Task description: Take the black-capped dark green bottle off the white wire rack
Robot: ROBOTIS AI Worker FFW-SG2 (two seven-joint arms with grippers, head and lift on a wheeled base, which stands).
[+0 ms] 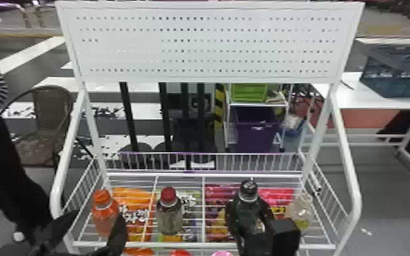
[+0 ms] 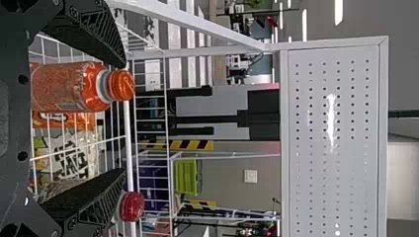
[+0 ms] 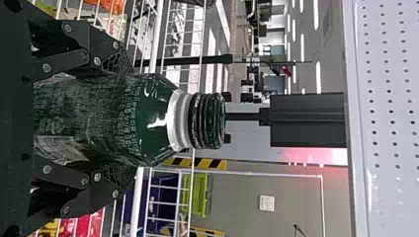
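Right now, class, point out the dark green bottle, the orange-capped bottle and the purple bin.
Dark green bottle (image 3: 150,118), right wrist view, on its shoulder.
Orange-capped bottle (image 2: 64,88), left wrist view, on its body.
Purple bin (image 1: 253,140), head view, on its front wall.

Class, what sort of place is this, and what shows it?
Probably a lab or workshop with a mock shop display: a white wire rack holds a black-capped dark green bottle, and a yellow-and-black striped upright stands behind.
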